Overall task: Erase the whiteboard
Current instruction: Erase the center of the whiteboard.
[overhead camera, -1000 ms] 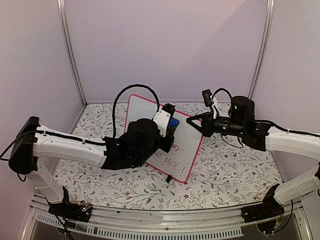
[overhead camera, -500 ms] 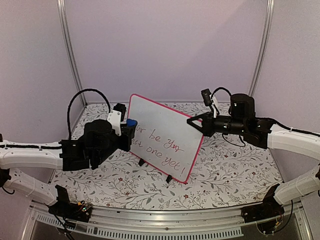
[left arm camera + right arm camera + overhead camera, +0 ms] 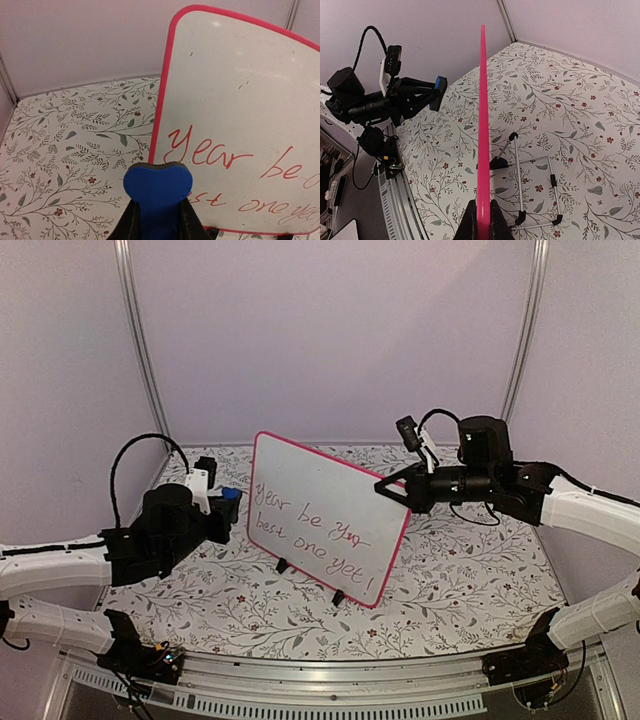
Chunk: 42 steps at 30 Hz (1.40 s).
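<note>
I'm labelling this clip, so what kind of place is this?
Probably a robot test booth: plain lilac walls with metal posts, a floral table, and a left arm and right arm mounted at its near edge.

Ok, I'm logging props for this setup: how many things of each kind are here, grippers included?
Whiteboard on wire stand: 1
Blue eraser: 1
Grippers: 2 (left gripper, right gripper)
Total: 4

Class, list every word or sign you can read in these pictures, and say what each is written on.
"Year be": red handwriting, upper line of the whiteboard.
Next word after "be": struck through, unreadable.
"best one yet!": red handwriting, lower line, same board.
Nothing else readable.
</note>
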Each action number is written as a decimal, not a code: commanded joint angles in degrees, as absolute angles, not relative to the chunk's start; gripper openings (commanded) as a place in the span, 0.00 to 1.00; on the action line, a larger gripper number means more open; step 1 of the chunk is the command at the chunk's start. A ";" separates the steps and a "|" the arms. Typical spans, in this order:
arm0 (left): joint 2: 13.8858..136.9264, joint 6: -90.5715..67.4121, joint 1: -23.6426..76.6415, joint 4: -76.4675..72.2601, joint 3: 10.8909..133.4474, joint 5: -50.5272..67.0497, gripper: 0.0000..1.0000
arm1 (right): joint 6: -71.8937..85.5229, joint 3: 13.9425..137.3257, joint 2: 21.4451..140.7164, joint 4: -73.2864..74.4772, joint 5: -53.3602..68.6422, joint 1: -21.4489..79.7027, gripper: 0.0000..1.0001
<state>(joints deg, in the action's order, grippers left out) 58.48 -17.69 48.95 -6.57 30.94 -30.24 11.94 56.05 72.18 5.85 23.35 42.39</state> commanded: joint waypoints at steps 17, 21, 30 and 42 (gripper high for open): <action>62.91 -9.32 45.44 -23.06 25.67 -22.56 0.17 | 9.03 65.47 76.39 18.80 29.78 43.24 0.00; 66.30 -8.43 44.06 -23.77 27.27 -22.40 0.17 | 8.52 65.07 76.16 19.26 29.44 43.28 0.00; 67.53 -8.43 39.77 -27.92 27.14 -14.02 0.17 | 5.94 65.42 75.90 22.17 27.73 43.12 0.00; 72.56 -10.31 38.32 -25.84 32.41 -12.75 0.16 | 5.01 64.46 75.53 22.63 27.68 42.58 0.00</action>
<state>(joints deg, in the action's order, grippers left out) 71.48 -9.15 40.07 -25.36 30.81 -13.61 6.13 64.66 75.92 19.33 26.92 42.28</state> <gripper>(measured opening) 0.193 0.038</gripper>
